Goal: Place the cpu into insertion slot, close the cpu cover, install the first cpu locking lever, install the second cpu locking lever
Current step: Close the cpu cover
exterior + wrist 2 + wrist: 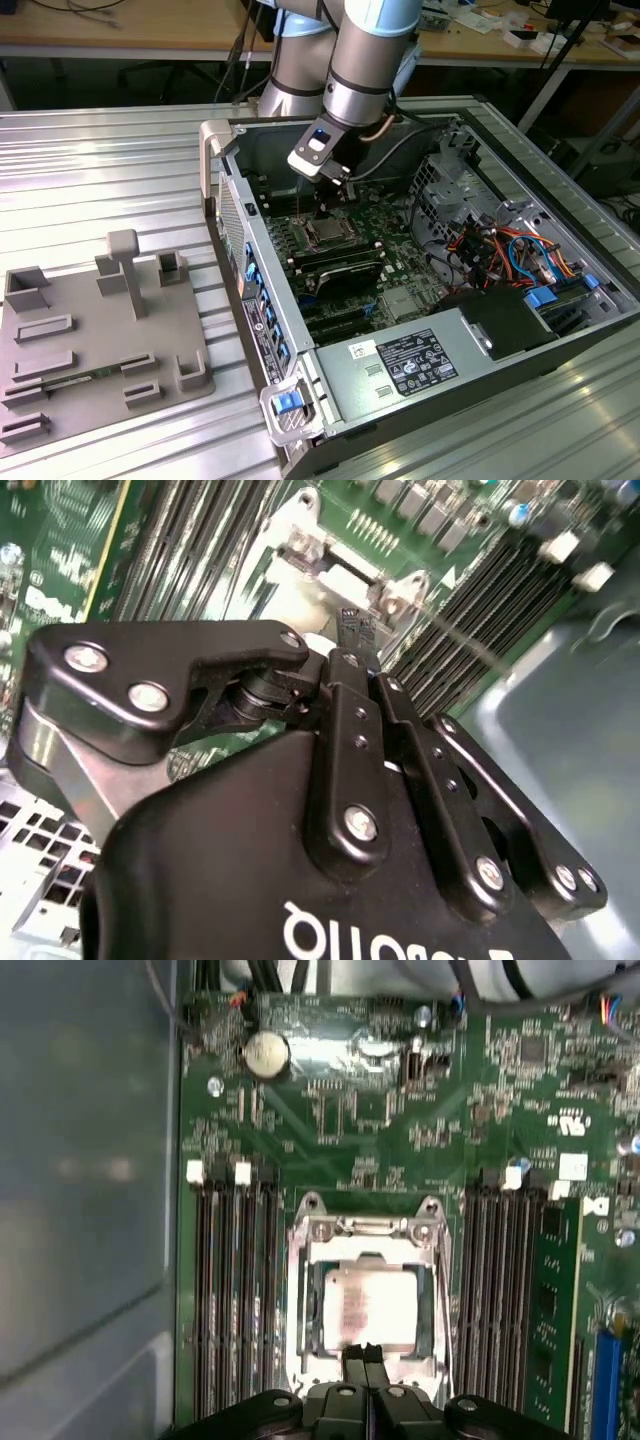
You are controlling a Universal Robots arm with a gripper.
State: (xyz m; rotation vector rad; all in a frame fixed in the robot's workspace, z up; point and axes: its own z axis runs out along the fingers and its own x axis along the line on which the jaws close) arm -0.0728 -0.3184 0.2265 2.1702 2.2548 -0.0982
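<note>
One closed hand at the near edge of the seated cpu.

Nearest in the first wrist view, the hand [364,1358] has its fingers pressed together with nothing visible between them, tips just beside the cpu cover [365,1228], which appears to lie flat. Through its window the cpu [365,1305] sits square in the insertion slot [314,1310], with memory slots [235,1290] on either side. I judge the work to be at the lever stage: push with the tips slowly and steadily, keeping them centred on the lever (thin wire slips off easily). The levers are hard to make out against the shiny frame, and the hand's body hides the cover's near edge. Farther off, in the exterior view, the computer case [250,290] lies open on the ribbed table [100,150].
</note>
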